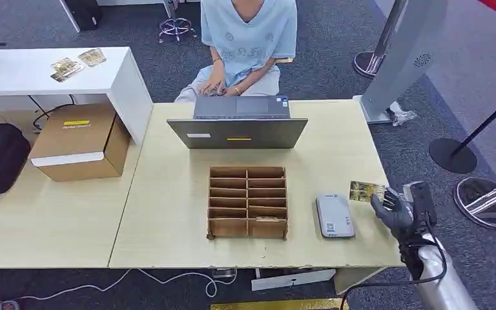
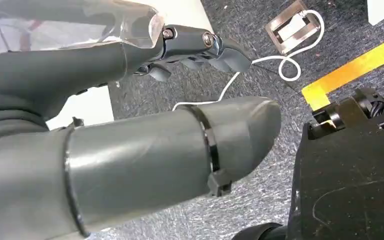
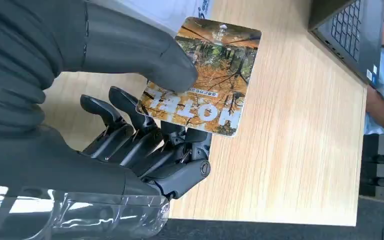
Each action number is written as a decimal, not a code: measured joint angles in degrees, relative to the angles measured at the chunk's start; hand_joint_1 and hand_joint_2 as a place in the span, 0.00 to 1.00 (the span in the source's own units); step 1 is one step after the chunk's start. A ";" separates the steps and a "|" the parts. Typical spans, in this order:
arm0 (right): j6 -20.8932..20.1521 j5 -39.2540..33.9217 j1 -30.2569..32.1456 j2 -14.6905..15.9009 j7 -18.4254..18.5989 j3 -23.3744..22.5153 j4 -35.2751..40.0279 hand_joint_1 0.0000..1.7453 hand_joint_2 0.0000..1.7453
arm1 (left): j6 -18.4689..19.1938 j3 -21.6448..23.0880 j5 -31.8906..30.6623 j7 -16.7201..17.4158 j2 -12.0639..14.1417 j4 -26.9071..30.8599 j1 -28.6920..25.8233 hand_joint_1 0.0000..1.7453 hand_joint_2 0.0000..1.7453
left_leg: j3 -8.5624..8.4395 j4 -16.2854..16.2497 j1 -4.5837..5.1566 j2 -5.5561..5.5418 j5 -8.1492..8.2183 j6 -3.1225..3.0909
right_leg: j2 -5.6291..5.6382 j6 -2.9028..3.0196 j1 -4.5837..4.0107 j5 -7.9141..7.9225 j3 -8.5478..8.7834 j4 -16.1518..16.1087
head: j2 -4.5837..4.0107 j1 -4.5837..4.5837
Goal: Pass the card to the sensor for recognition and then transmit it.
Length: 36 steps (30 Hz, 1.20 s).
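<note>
Held card: one card (image 1: pixel 367 191), printed with an autumn-forest picture, in the right hand (image 1: pixel 397 212).
Loose cards: three cards (image 1: pixel 77 63) on the white desk (image 1: pixel 45 81), far left.
Sensors: one grey sensor (image 1: pixel 334 216) on the wooden table (image 1: pixel 168 213).
Slotted boxes: one cardboard organiser (image 1: pixel 248 201), two columns of slots.
Laptops: one laptop (image 1: pixel 239 125), open.
Cardboard boxes: one closed cardboard box (image 1: pixel 81 142).
People: one person (image 1: pixel 248 39), seated behind the laptop.
Robot hands: two, counting the left hand (image 2: pixel 200 50).
</note>
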State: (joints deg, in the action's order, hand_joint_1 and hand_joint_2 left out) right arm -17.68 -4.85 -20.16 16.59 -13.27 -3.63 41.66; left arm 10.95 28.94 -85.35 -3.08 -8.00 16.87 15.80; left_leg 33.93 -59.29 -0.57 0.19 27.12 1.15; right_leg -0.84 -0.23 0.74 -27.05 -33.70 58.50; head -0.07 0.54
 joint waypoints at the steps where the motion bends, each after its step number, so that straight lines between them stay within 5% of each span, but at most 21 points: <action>1: 0.00 0.02 0.00 0.00 0.07 0.28 0.00 1.00 1.00 | 0.00 -0.13 0.04 0.04 0.00 0.00 0.00 0.00 0.00 | 0.00 0.00 0.00 0.00 0.00 0.00 | 0.00 0.00 0.00 0.00 0.00 0.00 | 0.00 -0.02; 36: 0.77 2.40 -4.67 0.00 0.92 7.72 -4.07 1.00 1.00 | 0.44 -3.70 2.80 1.97 0.04 0.00 0.01 0.00 0.00 | 0.01 0.00 0.00 -0.01 0.00 0.00 | -0.01 0.00 0.00 0.00 0.00 0.01 | 0.00 -0.02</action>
State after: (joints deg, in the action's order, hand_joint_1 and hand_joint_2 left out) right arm -16.92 -2.45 -24.83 16.59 -12.35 4.09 37.59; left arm 11.39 25.24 -82.55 -1.11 -7.96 16.87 15.81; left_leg 33.95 -59.29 -0.57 0.19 27.12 1.15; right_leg -0.84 -0.23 0.74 -27.05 -33.70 58.50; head -0.07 0.52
